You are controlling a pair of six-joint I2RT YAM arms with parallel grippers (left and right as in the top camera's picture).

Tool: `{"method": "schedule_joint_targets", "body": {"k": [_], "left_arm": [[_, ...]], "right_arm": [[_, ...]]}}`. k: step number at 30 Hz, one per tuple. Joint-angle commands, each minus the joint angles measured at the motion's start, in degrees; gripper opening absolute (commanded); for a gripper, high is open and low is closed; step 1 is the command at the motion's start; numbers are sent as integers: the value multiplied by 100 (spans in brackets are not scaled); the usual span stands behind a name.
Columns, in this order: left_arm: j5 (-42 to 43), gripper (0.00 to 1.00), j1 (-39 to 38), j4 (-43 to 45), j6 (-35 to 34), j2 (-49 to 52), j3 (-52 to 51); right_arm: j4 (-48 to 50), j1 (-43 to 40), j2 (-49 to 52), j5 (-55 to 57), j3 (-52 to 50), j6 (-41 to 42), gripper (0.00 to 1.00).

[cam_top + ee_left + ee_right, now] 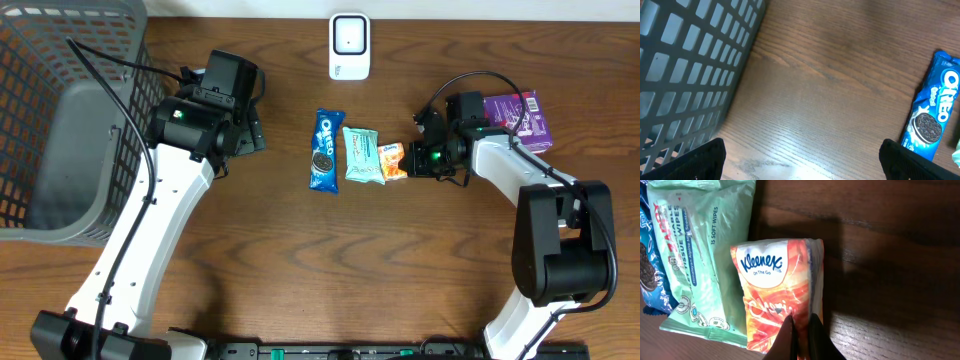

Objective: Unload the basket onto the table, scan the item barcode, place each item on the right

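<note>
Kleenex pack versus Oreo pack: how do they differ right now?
The Kleenex pack is orange and white; the Oreo pack is blue. The Kleenex pack is shorter than the Oreo pack. The right gripper pinches the Kleenex pack's edge; the Oreo pack lies untouched. Both lie label-up on the table.

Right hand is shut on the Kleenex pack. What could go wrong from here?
The right hand pinches only the near edge of the Kleenex pack; the soft wrapper may slip free when lifted.
The pack lies against the wipes pack, so lifting could drag that along.
No barcode shows on its top face; it may need turning toward the white scanner.
</note>
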Motion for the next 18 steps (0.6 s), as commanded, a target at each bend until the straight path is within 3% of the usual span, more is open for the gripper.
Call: {"method": "schedule_joint_targets", "body": {"k": [1, 6, 13, 18], "left_arm": [[-37, 98, 13, -17, -50, 11, 9], [-37, 98, 13, -17, -50, 11, 9], [-37, 98, 13, -17, -50, 11, 9], [-37, 98, 13, -17, -50, 11, 9]], "right_arm": [[-26, -17, 46, 203, -4, 284, 1], [-149, -103, -131, 603, 186, 304, 1], [-562, -87, -776, 2409, 264, 446, 1], [-699, -87, -933, 2577, 264, 450, 1]]}}
